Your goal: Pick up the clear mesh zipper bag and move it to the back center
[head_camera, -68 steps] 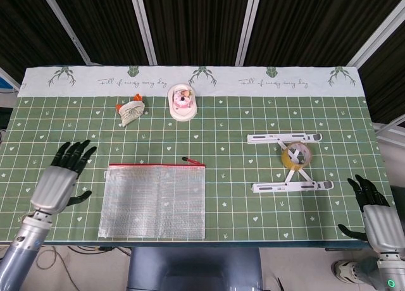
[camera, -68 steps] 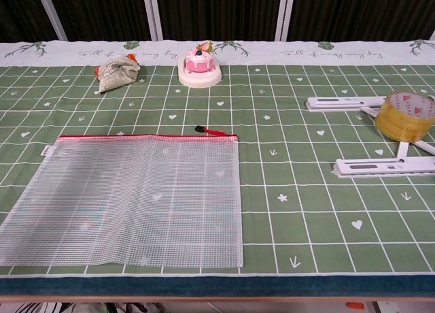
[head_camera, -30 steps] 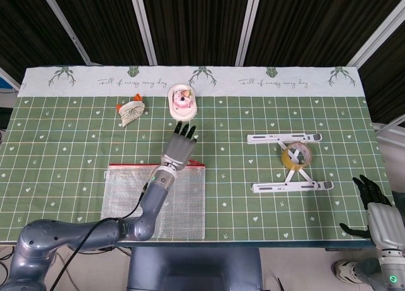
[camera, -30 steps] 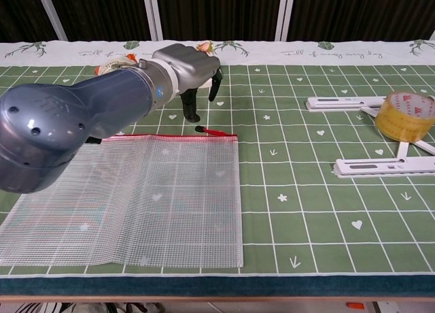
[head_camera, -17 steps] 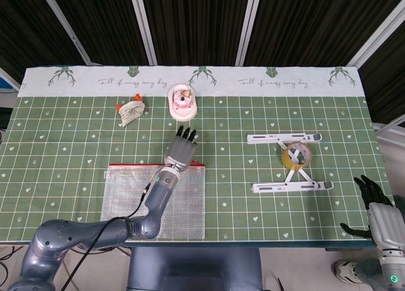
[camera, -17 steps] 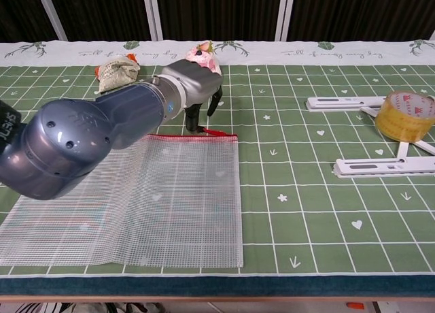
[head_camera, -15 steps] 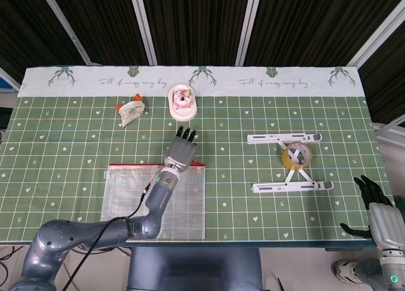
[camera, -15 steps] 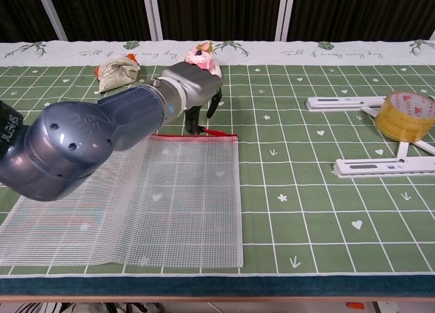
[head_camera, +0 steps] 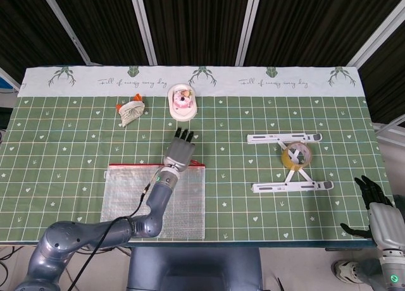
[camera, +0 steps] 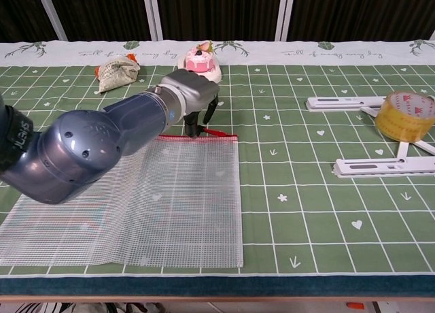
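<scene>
The left hand (head_camera: pixel 180 150) is down at the top edge of the clear mesh zipper bag (head_camera: pixel 154 201), fingers pointing mostly forward, holding nothing. I think it is reaching to grab. Next it must pinch the red zipper edge. The see-through bag lies flat on the table (head_camera: pixel 329 123) at 7 o'clock.

Table (head_camera: pixel 63 177) under a green grid cloth, white-bordered along the back edge.

Near the front edge, left of centre — clear mesh zipper bag (head_camera: pixel 126 199) (camera: pixel 136 197), lying flat, red zip toward the back. Toward the back edge, left of centre — small crumpled pouch (head_camera: pixel 131 110) (camera: pixel 117 71) and, just right of it, a toy cake on a white base (head_camera: pixel 181 102) (camera: pixel 199 67). On the right half, a white folding stand (head_camera: pixel 288 162) (camera: pixel 370 136) spread open, with a roll of tape (head_camera: pixel 295 156) (camera: pixel 406 114) resting on it.
</scene>
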Action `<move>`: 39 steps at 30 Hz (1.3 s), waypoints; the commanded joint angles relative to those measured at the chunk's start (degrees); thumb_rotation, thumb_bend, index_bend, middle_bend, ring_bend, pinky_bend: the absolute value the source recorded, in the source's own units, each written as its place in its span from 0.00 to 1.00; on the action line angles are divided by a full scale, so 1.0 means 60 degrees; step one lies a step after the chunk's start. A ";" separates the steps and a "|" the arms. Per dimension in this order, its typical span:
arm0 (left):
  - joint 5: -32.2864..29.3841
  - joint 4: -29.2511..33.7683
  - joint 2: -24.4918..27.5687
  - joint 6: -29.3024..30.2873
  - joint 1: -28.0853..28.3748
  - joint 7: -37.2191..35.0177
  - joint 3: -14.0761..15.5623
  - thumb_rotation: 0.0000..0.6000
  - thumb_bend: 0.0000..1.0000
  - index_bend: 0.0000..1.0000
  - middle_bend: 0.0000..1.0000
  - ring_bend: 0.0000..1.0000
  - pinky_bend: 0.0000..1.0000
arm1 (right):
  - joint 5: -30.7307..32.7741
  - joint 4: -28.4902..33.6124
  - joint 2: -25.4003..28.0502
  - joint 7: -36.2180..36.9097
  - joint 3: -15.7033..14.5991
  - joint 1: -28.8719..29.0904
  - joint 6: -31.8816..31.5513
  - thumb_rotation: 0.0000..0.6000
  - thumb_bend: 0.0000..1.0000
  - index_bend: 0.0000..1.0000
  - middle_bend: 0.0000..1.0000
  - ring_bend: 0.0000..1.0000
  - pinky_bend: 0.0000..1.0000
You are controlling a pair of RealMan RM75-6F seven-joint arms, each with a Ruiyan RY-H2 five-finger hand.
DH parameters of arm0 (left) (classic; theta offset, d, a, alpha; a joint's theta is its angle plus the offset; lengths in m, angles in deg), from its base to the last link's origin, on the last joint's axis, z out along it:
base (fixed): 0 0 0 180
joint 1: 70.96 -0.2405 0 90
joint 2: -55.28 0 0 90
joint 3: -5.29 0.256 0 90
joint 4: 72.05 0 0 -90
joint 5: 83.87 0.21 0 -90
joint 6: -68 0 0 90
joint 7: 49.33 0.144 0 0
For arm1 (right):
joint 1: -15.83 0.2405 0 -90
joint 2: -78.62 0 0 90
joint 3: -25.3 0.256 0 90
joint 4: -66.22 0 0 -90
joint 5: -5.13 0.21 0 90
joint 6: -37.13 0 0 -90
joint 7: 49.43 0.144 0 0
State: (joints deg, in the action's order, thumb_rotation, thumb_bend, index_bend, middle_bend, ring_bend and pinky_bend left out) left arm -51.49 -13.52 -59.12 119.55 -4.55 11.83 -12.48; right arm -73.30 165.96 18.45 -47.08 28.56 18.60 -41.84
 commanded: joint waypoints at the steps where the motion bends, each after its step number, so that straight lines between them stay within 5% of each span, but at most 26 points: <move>1: -0.0030 -0.0022 -0.0019 -0.0023 -0.0004 -0.0046 0.0018 1.00 0.28 0.46 0.08 0.00 0.00 | 0.0005 0.0004 0.0007 0.0006 0.0003 -0.0001 -0.0002 1.00 0.18 0.00 0.00 0.00 0.20; 23: 0.0361 0.0561 0.0308 0.0277 -0.0032 -0.0532 0.0048 1.00 0.39 0.56 0.10 0.00 0.00 | -0.0081 0.0100 0.0074 -0.0016 -0.0051 -0.0005 0.0013 1.00 0.19 0.00 0.00 0.00 0.20; 39: 0.0308 0.3206 0.2084 0.1059 0.0650 -0.0087 -0.1198 1.00 0.43 0.57 0.11 0.00 0.00 | 0.0679 0.1372 0.0170 -0.0956 0.0333 0.0426 0.0458 1.00 0.26 0.04 0.01 0.00 0.20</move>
State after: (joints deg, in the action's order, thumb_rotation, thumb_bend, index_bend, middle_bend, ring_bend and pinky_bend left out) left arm -49.24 4.35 -47.86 125.29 -1.46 10.64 -18.59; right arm -70.44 172.71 19.58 -51.99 29.71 20.20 -40.09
